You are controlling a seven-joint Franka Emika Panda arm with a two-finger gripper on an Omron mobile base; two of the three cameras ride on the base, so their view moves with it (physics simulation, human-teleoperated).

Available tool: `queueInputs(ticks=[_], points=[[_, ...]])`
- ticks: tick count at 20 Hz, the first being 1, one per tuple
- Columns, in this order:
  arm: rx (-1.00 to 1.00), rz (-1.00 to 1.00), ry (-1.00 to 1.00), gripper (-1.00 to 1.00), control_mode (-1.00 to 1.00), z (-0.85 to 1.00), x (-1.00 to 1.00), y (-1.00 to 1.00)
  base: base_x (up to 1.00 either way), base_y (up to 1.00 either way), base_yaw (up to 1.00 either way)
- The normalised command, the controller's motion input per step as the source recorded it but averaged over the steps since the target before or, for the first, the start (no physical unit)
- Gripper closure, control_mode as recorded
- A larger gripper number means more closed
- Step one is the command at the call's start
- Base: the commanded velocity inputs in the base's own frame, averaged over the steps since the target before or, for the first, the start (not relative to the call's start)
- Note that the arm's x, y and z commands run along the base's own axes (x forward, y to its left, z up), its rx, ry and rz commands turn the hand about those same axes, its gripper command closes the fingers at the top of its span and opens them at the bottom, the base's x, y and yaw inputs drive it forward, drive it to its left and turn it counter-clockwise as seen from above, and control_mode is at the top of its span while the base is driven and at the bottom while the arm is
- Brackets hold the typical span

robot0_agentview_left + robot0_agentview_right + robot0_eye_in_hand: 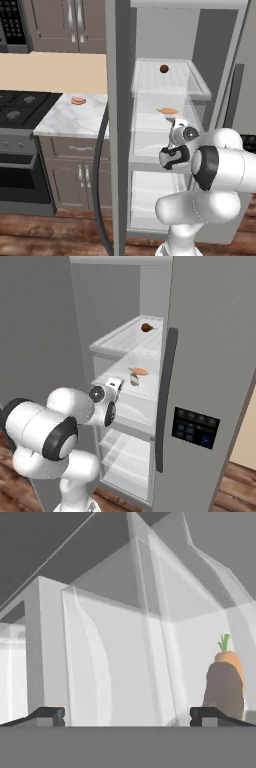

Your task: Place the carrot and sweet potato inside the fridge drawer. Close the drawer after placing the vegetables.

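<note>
One carrot [169,110], one sweet potato [224,690] (just beside it), one reddish-brown ball [164,68].

In the hand view, the lower part of the carrot [229,658] is hidden behind the sweet potato [224,691], and the base of the sweet potato is cut off at the bottom. In the left base view, the sweet potato is largely hidden behind the gripper [175,121]; contact cannot be determined.

Kitchen: open fridge [165,30], stove [20,107], marble counter [70,122], wood cabinets [70,175].
</note>
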Motion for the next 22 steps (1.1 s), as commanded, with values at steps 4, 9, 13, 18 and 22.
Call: queueInputs(ticks=[4,9,13,18,22], points=[[0.00,-0.01,0.00,-1.00,-1.00,0.78,-1.00,0.00,0.00,0.00,0.00],[0.00,-0.07,0.01,-1.00,-1.00,0.93,-0.88,0.00,0.00,0.00,0.00],[0.00,-0.06,0.06,-1.00,-1.00,0.97,-0.74,0.00,0.00,0.00,0.00],[0.00,-0.03,0.07,-1.00,-1.00,0.80,-0.78,0.00,0.00,0.00,0.00],[0.00,-0.02,0.06,-1.00,-1.00,0.60,-0.85,0.00,0.00,0.00,0.00]])
